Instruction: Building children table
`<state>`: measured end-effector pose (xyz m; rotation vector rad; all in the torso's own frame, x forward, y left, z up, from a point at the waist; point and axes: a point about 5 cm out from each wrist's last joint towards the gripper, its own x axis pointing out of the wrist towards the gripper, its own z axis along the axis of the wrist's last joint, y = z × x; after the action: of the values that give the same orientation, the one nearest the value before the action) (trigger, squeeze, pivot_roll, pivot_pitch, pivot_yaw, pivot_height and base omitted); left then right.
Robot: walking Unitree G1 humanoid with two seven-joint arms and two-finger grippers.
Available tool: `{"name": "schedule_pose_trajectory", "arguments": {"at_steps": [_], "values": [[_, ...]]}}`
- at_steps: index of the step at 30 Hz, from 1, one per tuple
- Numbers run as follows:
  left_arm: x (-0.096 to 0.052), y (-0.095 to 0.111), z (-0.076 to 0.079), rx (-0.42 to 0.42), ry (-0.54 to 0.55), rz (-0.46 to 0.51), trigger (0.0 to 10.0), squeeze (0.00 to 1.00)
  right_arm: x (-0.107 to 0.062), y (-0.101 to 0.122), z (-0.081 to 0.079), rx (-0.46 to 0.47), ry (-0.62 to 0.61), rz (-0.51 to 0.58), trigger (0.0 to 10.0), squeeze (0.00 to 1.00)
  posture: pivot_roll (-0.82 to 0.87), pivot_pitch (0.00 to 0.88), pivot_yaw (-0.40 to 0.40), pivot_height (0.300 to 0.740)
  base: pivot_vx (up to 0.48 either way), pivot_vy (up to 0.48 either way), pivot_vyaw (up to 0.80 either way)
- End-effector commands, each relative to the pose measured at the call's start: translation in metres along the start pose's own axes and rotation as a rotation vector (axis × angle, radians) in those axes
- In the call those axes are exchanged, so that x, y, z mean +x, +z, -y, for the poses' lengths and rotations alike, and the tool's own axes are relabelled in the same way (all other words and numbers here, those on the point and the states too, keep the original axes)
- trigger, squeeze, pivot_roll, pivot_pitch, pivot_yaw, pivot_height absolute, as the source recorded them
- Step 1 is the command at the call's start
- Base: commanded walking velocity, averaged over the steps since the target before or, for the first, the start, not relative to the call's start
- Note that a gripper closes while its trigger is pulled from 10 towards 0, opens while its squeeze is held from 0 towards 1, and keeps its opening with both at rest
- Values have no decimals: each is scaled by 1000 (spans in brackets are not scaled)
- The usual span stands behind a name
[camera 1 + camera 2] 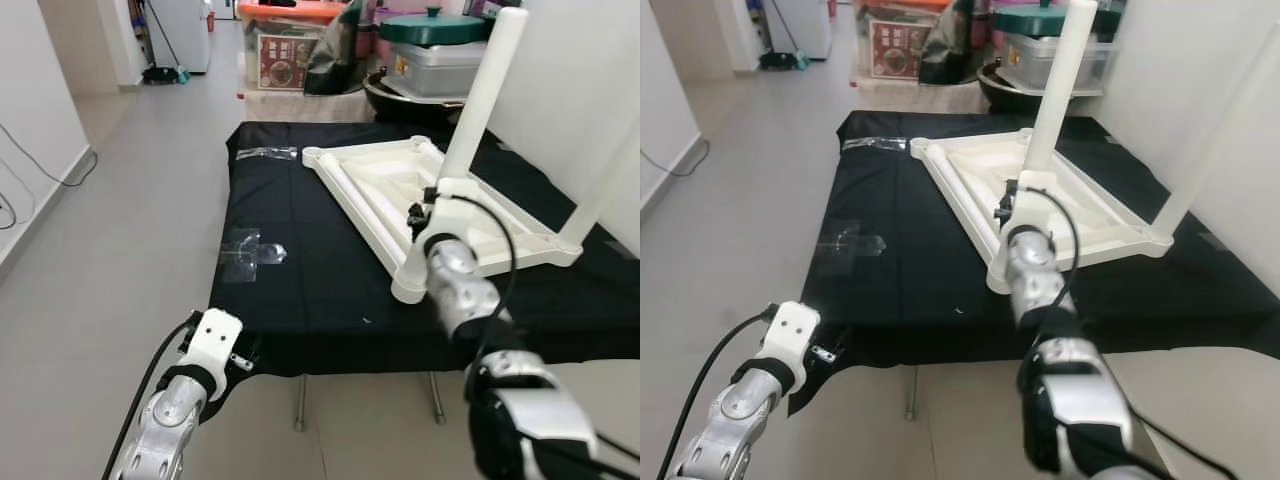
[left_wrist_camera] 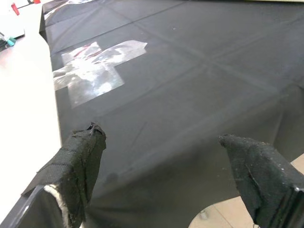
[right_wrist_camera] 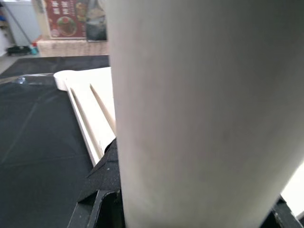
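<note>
A white children's table top (image 1: 375, 180) lies upside down on a table under a black cloth (image 1: 300, 290). One white leg (image 1: 612, 180) stands upright at its right corner. My right gripper (image 1: 428, 212) is over the table top's near side, shut on a second white leg (image 1: 485, 90). That leg rises tilted, and its lower end shows just below the gripper. In the right wrist view this leg (image 3: 190, 118) sits between the black fingers (image 3: 102, 190). My left gripper (image 2: 171, 161) hangs open over the cloth's near left edge, with nothing in it.
Clear tape patches (image 1: 250, 252) lie on the cloth. Storage boxes (image 1: 290, 45) and a grey bin with a green lid (image 1: 435, 50) stand behind the table. A white wall (image 1: 580, 70) runs along the right. Tiled floor (image 1: 120, 230) stretches left.
</note>
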<state>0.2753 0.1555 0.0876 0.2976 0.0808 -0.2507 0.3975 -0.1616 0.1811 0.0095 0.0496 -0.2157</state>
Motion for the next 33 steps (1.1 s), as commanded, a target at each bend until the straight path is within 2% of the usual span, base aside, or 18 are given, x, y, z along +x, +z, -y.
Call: {"name": "schedule_pose_trajectory", "arguments": {"at_steps": [1, 2, 3, 4, 5, 6, 8, 11, 12, 13, 14, 17, 22, 25, 26, 28, 29, 33], "values": [[0, -1, 1, 2, -10, -4, 10000, 0, -17, -37, -23, -38, 57, -126, 10000, 0, 121, 0, -70, 740, 0, 0, 0], [0, -1, 1, 2, -10, -4, 10000, 0, -17, -37, -23, -38, 57, -126, 10000, 0, 121, 0, -70, 740, 0, 0, 0], [-1, -1, 1, 6, -12, -6, 10000, 0, -27, -39, -45, -29, 136, -123, 10000, 0, 121, 0, -70, 740, 0, 0, 0], [-1, -1, 1, 6, -12, -6, 10000, 0, -27, -39, -45, -29, 136, -123, 10000, 0, 121, 0, -70, 740, 0, 0, 0], [0, -1, 0, 11, -16, -7, 10000, 0, -37, -31, -67, 41, 268, -89, 10000, 0, 117, 0, -67, 740, 0, 0, 0], [1, 0, -1, 14, -17, -5, 10000, 0, -44, -21, -81, 84, 392, -53, 10000, 1000, 118, 0, -68, 740, 0, 0, 0], [2, 1, -4, 15, -10, 0, 10000, 0, -49, 12, -89, 158, 681, 59, 10000, 953, 120, 0, -76, 740, 0, 0, 0], [2, 1, -4, 15, -6, 1, 10000, 0, -50, 23, -90, 173, 757, 104, 10000, 953, 120, 0, -76, 740, 0, 0, 0], [1, 0, -4, 15, -5, 0, 10000, 0, -53, 32, -91, 185, 858, 128, 10000, 0, 119, 0, -77, 740, 0, 0, 0], [1, -1, -3, 14, -6, -1, 10000, 0, -56, 41, -89, 165, 971, 177, 10000, 0, 120, 0, -78, 740, 0, 0, 0], [1, -1, -3, 14, -6, -1, 10000, 0, -56, 41, -89, 165, 971, 177, 10000, 0, 120, 0, -78, 740, 0, 0, 0], [1, -2, 0, 16, -8, -3, 10000, 0, -61, 48, -88, 37, 1158, 243, 10000, 0, 134, 0, -87, 740, 0, 0, 0], [2, -2, 0, 17, -8, -3, 10000, 0, -60, 48, -89, 5, 1174, 243, 10000, 0, 136, 0, -90, 740, 0, 0, 0], [2, 0, -1, 16, -2, 1, 10000, 0, -61, 44, -94, -22, 1205, 230, 10000, 0, 148, 0, -96, 740, 0, 0, 0], [1, 0, -3, 17, 5, 2, 10000, 0, -62, 39, -103, -42, 1224, 211, 10000, 0, 157, 0, -101, 740, 0, 0, 0], [1, 0, -3, 17, 5, 2, 10000, 0, -62, 39, -103, -42, 1224, 211, 10000, 0, 157, 0, -101, 740, 0, 0, 0], [0, 0, -4, 19, 10, 1, 10000, 0, -68, 34, -110, -48, 1286, 199, 0, 0, 158, 0, -100, 740, 0, 0, 0], [0, 0, -5, 19, 12, 1, 10000, 0, -75, 30, -114, -48, 1354, 187, 0, 0, 155, 0, -97, 740, 0, 0, 0]]}}
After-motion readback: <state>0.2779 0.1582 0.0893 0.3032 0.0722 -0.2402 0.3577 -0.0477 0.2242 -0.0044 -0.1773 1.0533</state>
